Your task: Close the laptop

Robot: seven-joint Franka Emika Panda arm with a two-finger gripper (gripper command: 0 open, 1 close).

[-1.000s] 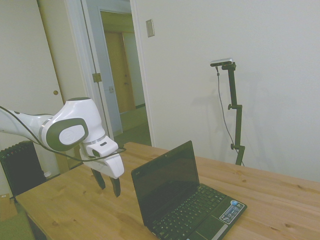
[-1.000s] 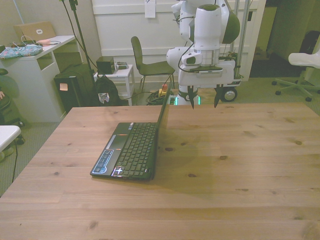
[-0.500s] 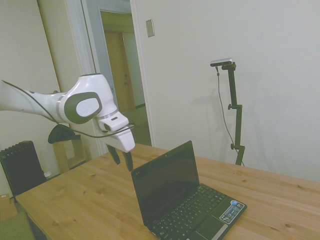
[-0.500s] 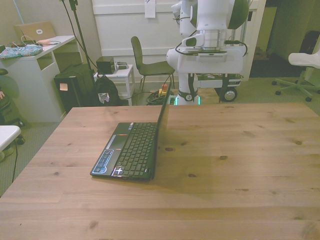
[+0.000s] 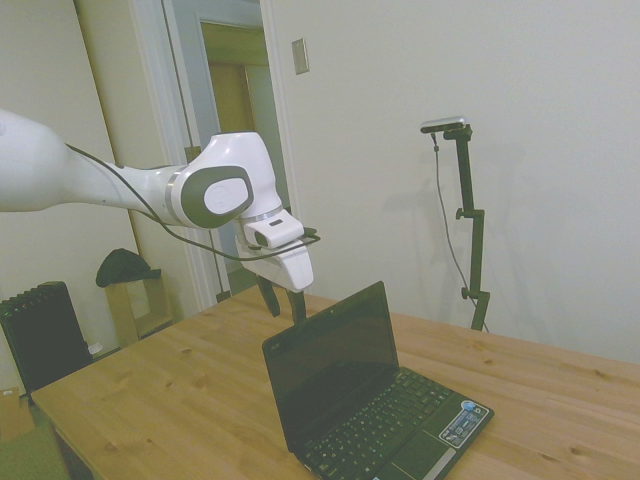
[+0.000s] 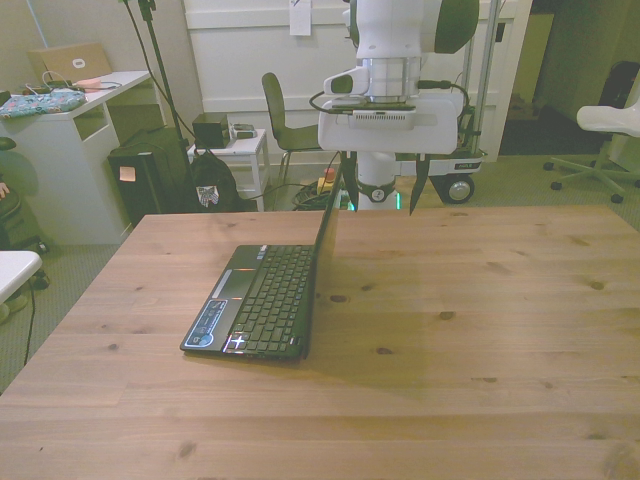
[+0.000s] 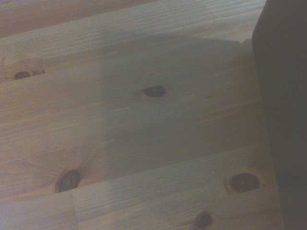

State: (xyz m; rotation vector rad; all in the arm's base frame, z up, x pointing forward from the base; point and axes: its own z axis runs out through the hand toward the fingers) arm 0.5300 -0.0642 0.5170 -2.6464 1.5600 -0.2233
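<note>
Pale walls and an open doorway (image 5: 240,150) stand behind the wooden table (image 5: 170,400) in the side view, with a dark radiator (image 5: 45,330) at the far left. From the left the white arm (image 5: 120,185) reaches in, and its tool (image 5: 284,302) hangs just behind the top edge of the laptop's (image 5: 375,400) raised lid, fingers pointing down. In the front view the tool (image 6: 382,186) is spread wide and holds nothing; one finger (image 6: 347,172) sits right at the lid's upper edge, though contact cannot be told, and the other hangs clear toward the front view's right.

Off the table, at the front view's left, are a white desk (image 6: 70,150) and a black bag (image 6: 210,185), then a dark chair (image 6: 295,125) behind the laptop (image 6: 262,300); a white office chair (image 6: 610,130) is at the far right.

The netbook sits open on the table, toward the front view's left, lid about upright. Its screen faces the front view's left, its hinge running from the near edge toward the far one. A blue-and-white sticker (image 5: 463,422) marks the palm-rest corner. The wrist view shows knotty boards (image 7: 134,134) and a dark blurred edge of the lid (image 7: 283,105).
</note>
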